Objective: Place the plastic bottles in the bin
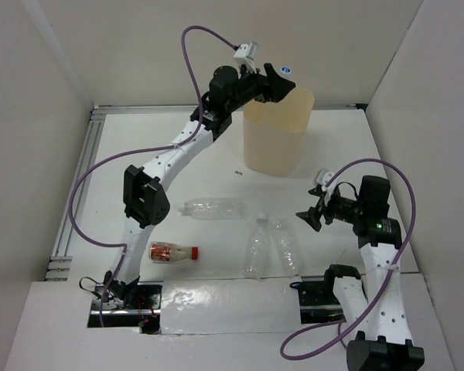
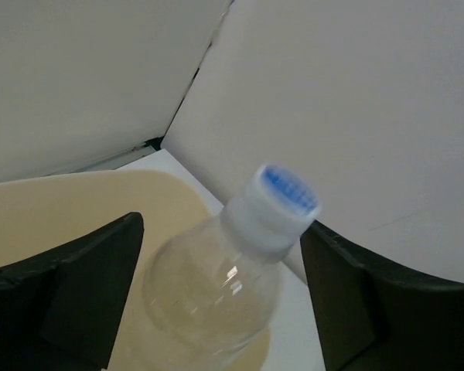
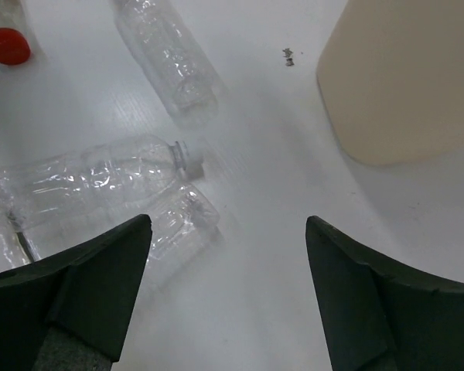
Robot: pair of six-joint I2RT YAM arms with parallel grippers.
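While the left gripper hangs over the bin near its rim in the overhead view, the light, thin-walled blue-capped bottle could clip that rounded edge and bounce out. Left wrist: jaws wide, the clear bottle loose between them above beige, translucent plastic. Right wrist: the right gripper gapes empty over crinkled bottles on the table.
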